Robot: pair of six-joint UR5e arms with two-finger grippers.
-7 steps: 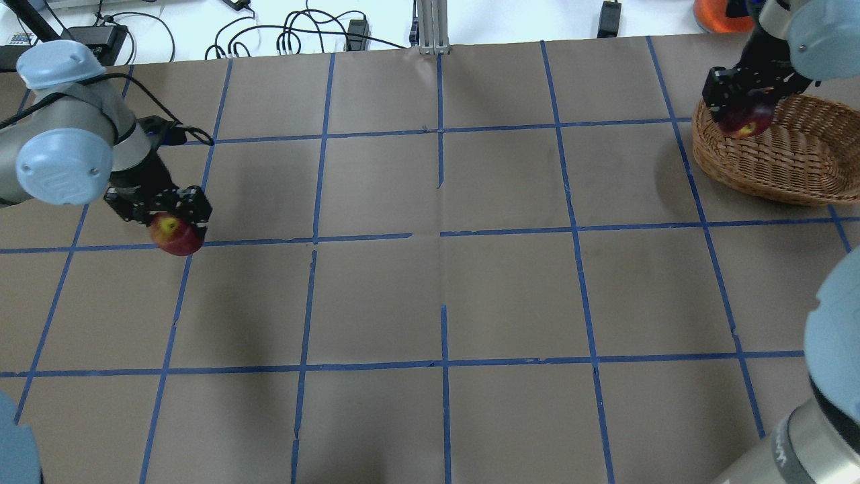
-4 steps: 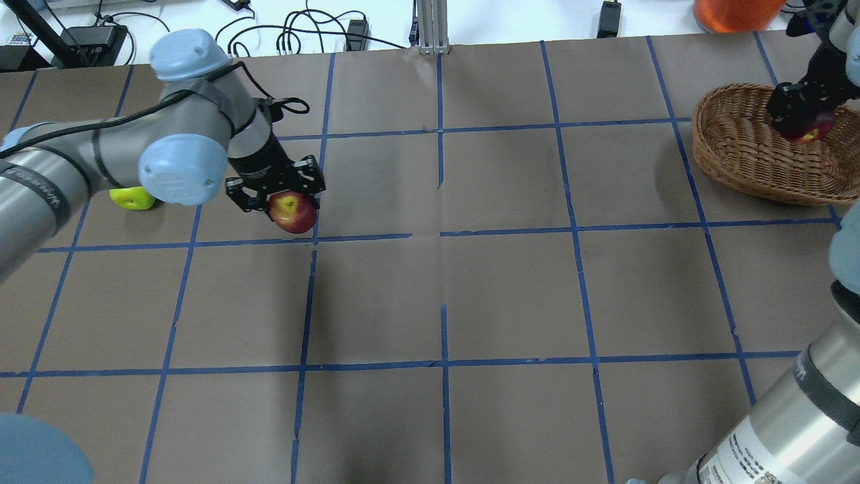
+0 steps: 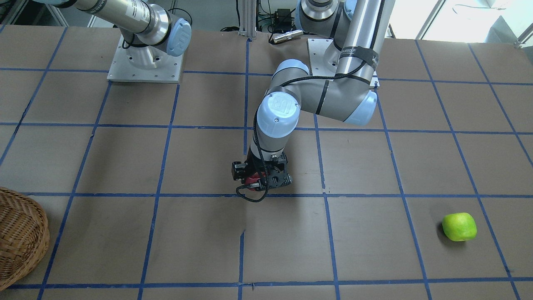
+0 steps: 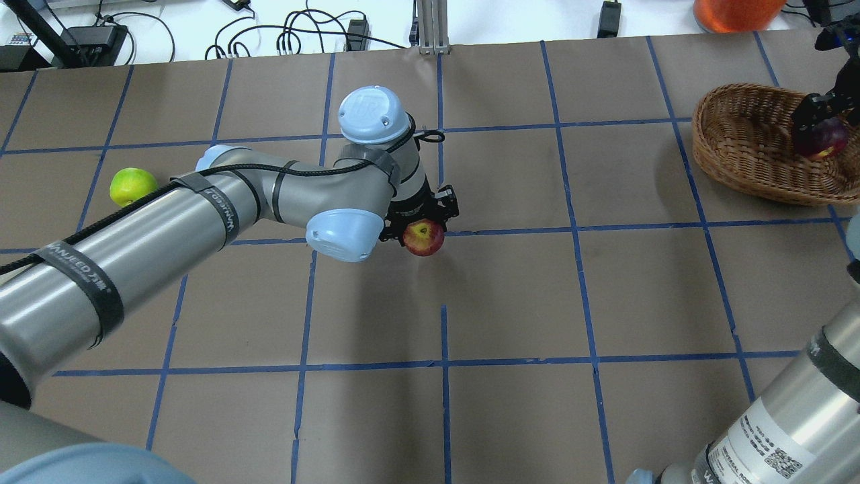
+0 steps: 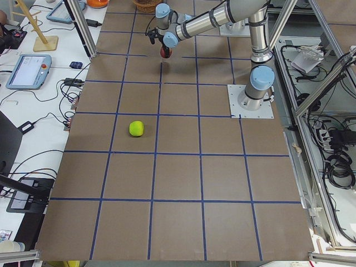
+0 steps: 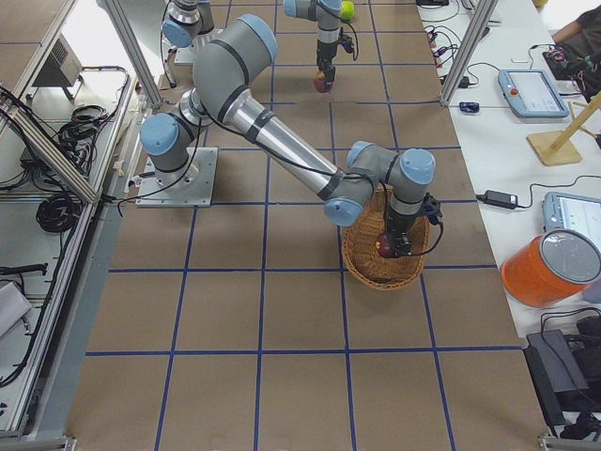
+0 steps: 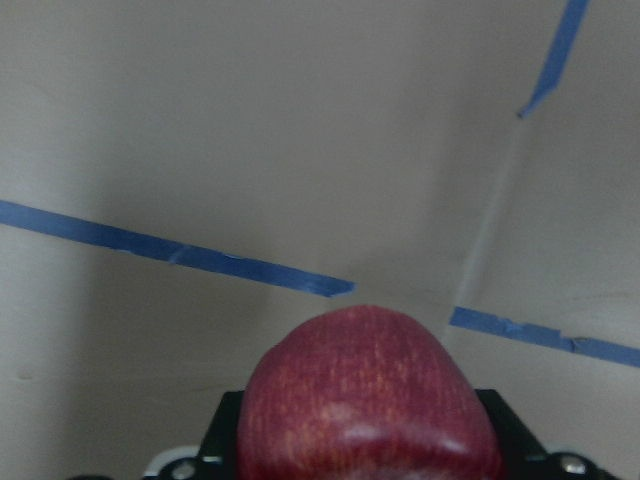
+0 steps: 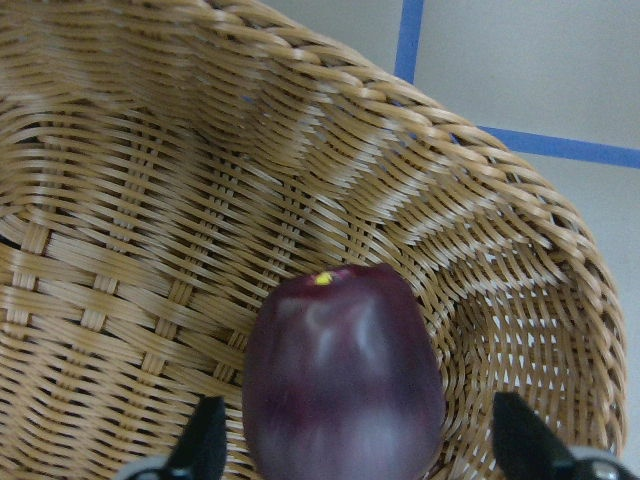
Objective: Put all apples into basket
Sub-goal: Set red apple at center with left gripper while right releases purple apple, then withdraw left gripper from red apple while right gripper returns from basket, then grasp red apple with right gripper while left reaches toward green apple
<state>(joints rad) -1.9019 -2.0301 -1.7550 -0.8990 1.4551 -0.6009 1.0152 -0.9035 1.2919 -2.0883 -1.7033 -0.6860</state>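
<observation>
Basket [image 4: 746, 144]: round, light-brown woven cane with ribbed walls.
Maroon apple [image 8: 342, 385]: smooth dark purple skin, inside the basket against its woven wall.
Right gripper [image 4: 816, 119]: over the basket, jaws spread with a gap at each side of the maroon apple.
Red apple [image 4: 424, 238]: streaked skin, yellow stem end, well apart from the basket.
Left gripper [image 4: 422, 227]: black jaws clamped on the red apple.
Green apple [image 4: 133, 186]: glossy and rounded, on the table [image 4: 510, 296], farthest from the basket.

The black strap [image 4: 79, 272] round the silver arm tube [image 4: 154, 235], lower left of the overhead view, reads "ANUEED", perhaps with a letter hidden before it. The pale blue round joint cap [image 3: 280, 107], centre of the front view, bears a small round mark. A white sticker [image 4: 752, 447], overhead lower right, shows "UNIVERSAL".
</observation>
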